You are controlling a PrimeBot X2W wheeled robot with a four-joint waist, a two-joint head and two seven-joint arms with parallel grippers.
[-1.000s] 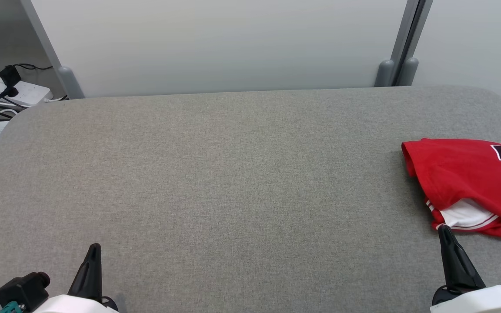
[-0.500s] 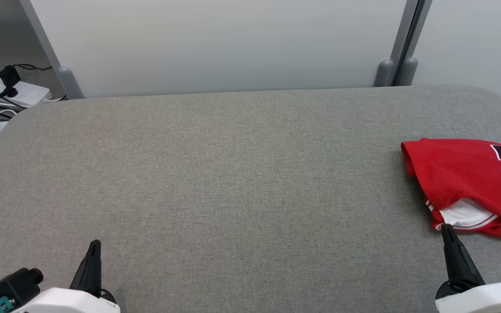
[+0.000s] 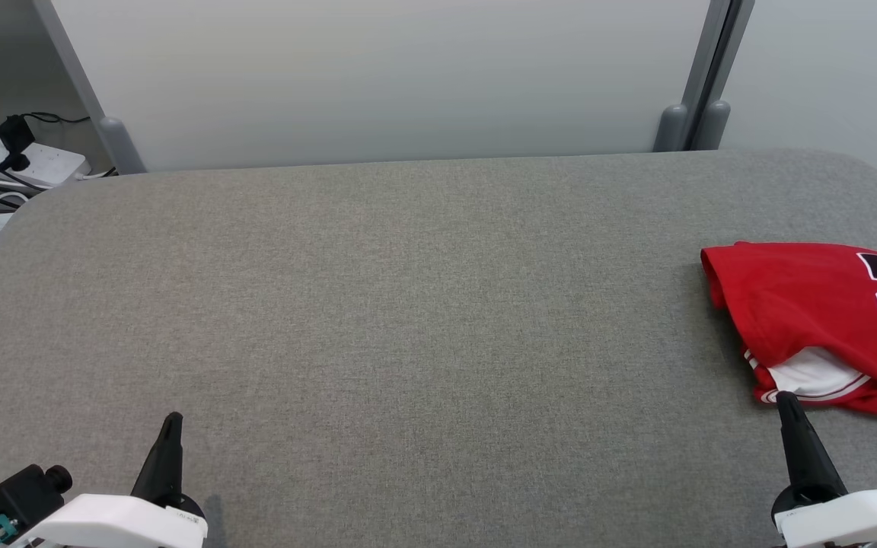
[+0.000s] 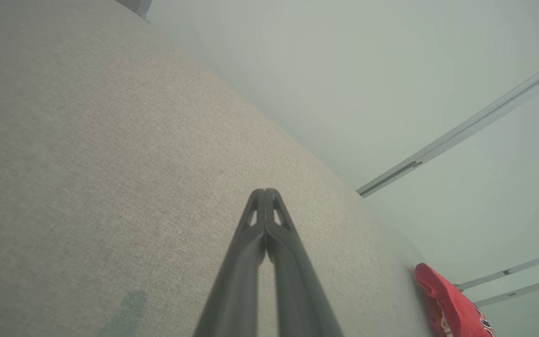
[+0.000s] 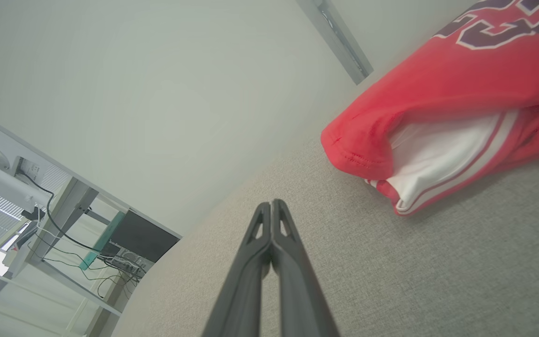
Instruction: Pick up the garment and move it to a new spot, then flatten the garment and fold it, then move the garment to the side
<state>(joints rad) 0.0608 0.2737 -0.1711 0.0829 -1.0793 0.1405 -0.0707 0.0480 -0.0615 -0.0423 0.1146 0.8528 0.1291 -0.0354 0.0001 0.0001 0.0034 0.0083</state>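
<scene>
Now: one red garment (image 3: 811, 304), at right edge of grey table (image 3: 408, 304). Two grippers, fingers pointing toward far edge. Left gripper (image 3: 172, 420) over near-left corner, jaws pressed together, empty. Right gripper (image 3: 782, 397) over near-right corner, jaws closed, empty, tip near garment, apart.

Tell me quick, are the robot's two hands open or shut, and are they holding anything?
Left gripper: shut, holding nothing.
Right gripper: shut, holding nothing, close to the red garment.

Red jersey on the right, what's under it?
The red jersey lies on the grey padded table. A white layer peeks from its near edge. Anything else beneath the cloth is hidden.
</scene>
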